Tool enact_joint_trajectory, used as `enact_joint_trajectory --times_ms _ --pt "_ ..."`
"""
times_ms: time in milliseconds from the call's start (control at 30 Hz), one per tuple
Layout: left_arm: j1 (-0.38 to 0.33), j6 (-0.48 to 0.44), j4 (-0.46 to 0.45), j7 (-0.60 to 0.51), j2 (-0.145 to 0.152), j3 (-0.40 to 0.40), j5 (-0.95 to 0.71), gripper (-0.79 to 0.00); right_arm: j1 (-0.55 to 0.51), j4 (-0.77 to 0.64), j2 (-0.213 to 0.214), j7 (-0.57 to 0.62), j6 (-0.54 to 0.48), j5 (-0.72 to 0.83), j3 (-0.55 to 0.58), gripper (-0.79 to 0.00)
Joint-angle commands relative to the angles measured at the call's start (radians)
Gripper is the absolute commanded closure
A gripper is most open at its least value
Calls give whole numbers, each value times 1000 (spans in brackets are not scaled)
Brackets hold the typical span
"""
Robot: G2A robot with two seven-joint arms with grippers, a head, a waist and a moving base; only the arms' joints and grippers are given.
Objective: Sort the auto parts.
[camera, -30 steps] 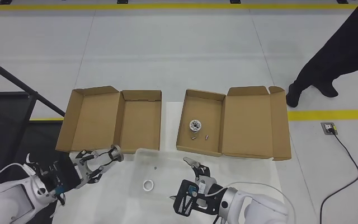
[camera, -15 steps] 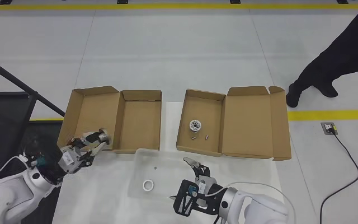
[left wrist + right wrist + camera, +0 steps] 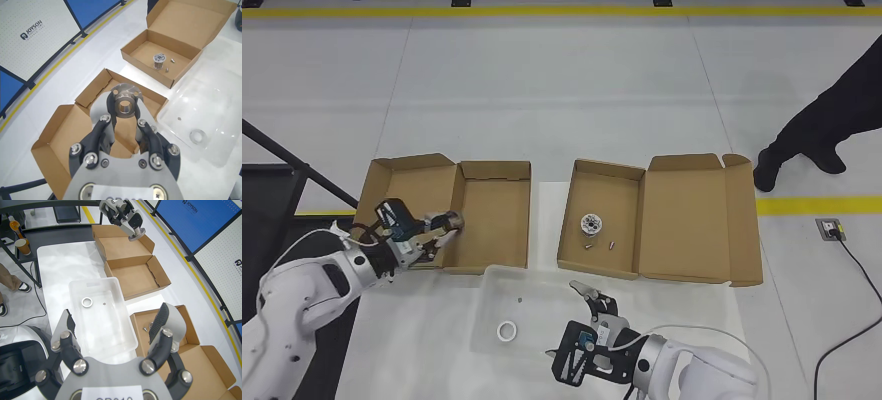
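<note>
The left gripper is clenching a flanged metal bushing by its barrel. The flange is turned away from the wrist, and the bore is running along the line of the fingers. The gripper is hanging above the left cardboard box at the tabletop's far-left corner, over the fold where the open lid meets the tray. The bare tray floor is lying just beyond the fingertips, toward the table's middle, and it is walled on every side.

The coming move looks like a short carry past that fold and a lowering, flange first. The wall at the fold is the one edge to clear, and there is open room beyond it.

The right gripper is resting with its fingers spread, holding nothing. It is high by the tabletop's near edge, just beside the clear bin. A metal ring is lying flat in that bin, and the right arm seems the nearer to it.

The right box, at the far edge, is holding a toothed part and two small screws.
</note>
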Motion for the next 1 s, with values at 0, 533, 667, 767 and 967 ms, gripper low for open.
enact_joint_trajectory --times_ms 0,533,667,767,967 --pt "-41 -17 25 16 -9 47 14 0 0 0 0 0 0 0 0 -785" --pt "-84 -29 61 -32 -17 86 32 0 0 0 0 0 0 0 0 -785" --pt "-221 -38 168 -78 -45 185 79 0 0 0 0 0 0 0 0 -785" --pt "-327 -50 278 -82 -74 272 111 0 0 0 0 0 0 0 0 -785" --pt "-495 -90 507 -32 -145 436 155 0 0 0 0 0 0 0 0 -785"
